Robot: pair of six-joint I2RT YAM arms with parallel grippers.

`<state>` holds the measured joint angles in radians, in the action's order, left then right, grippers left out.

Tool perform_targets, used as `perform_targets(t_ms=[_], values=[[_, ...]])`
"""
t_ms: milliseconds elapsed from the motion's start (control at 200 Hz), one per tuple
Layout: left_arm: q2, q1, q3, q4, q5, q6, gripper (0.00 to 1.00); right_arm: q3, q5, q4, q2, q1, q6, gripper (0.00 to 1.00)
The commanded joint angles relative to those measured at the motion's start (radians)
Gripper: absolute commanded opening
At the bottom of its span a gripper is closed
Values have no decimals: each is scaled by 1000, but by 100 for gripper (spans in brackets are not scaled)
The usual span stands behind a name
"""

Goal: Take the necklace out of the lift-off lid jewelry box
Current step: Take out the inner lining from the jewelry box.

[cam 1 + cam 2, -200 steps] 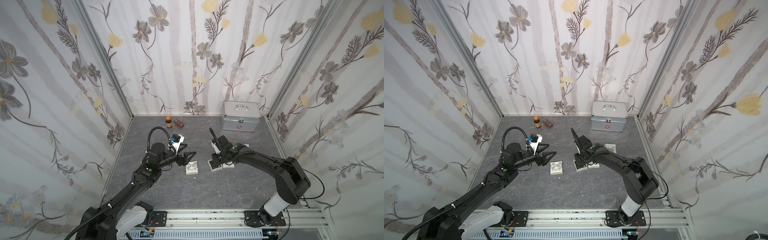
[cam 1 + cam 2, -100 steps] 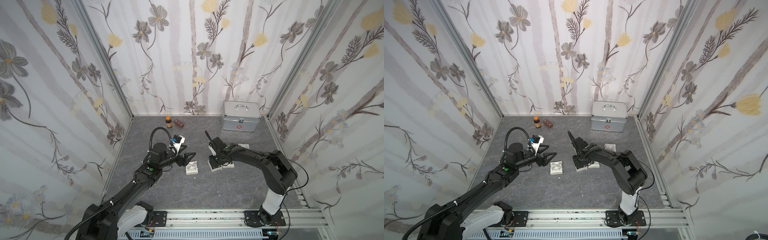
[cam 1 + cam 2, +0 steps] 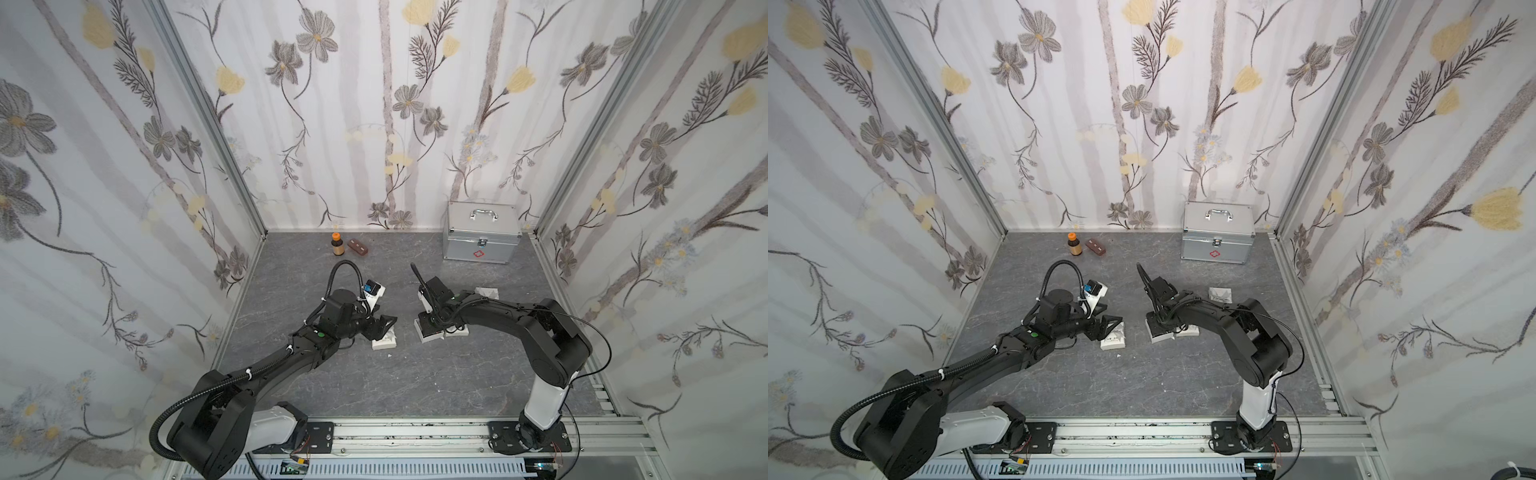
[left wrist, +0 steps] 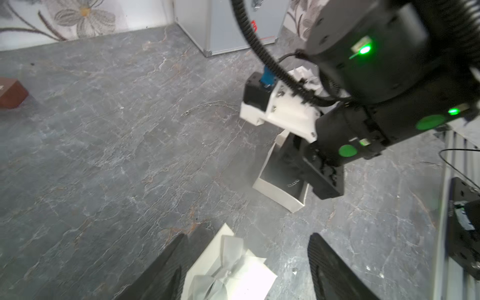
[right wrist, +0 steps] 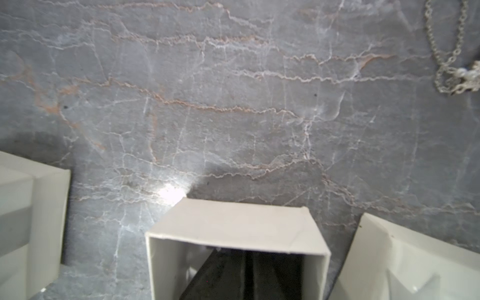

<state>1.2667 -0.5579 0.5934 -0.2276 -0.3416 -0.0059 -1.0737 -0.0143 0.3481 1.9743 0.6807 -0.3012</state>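
With the necklace [image 5: 465, 74] lying loose on the grey table [image 5: 181, 104], ahead of the closed right pincer [image 5: 241, 259] whose tips sat inside the open white box [image 5: 233, 226], a careless withdrawal could have dragged that box onto the chain, while the left pincer [image 4: 246, 241] gaped over the bowed lid [image 4: 228, 270].

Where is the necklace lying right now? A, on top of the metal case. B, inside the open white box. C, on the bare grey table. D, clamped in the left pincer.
C: the necklace lies loose on the grey table, apart from the white box, as both wrist views show.
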Motion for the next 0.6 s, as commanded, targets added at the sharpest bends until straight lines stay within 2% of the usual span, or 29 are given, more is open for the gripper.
perform_targets(t_ms=[0,320,595], values=[[55,-22,25,-10,65,-28,71,31,-129,-87,-38,-5,13,0],[278,-109,156,-56,91,-46,68,76,-210,-142,-145,-18,40,0],[346,-129,197,-67,97,-49,67,84,-200,-147,-152,-20,42,0]])
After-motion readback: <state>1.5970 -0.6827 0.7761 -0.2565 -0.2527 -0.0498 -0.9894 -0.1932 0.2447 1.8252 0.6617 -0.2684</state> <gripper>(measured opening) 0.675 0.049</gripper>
